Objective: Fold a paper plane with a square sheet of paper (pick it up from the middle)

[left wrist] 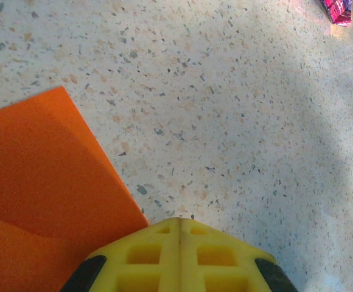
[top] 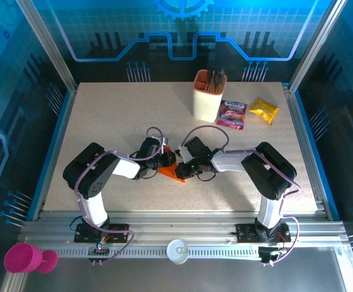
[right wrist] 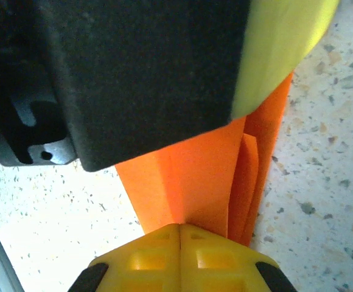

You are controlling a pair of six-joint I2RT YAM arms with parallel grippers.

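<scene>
While both pairs of jaws are pressed fully together, the right gripper (right wrist: 181, 226) pinches the folded orange paper (right wrist: 195, 182) at its tips, layered creases running away ahead. The left gripper (left wrist: 179, 220) grips nothing visible, the paper lying flat just left of its tips.

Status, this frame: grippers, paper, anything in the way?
Left gripper shut, beside orange paper. Right gripper shut on its fold. Cup far back, not blocking.

The orange paper (top: 174, 173) is folded into a narrow wedge with layered creases. It lies well in front of the peach cup (top: 207, 97), slightly left.
</scene>
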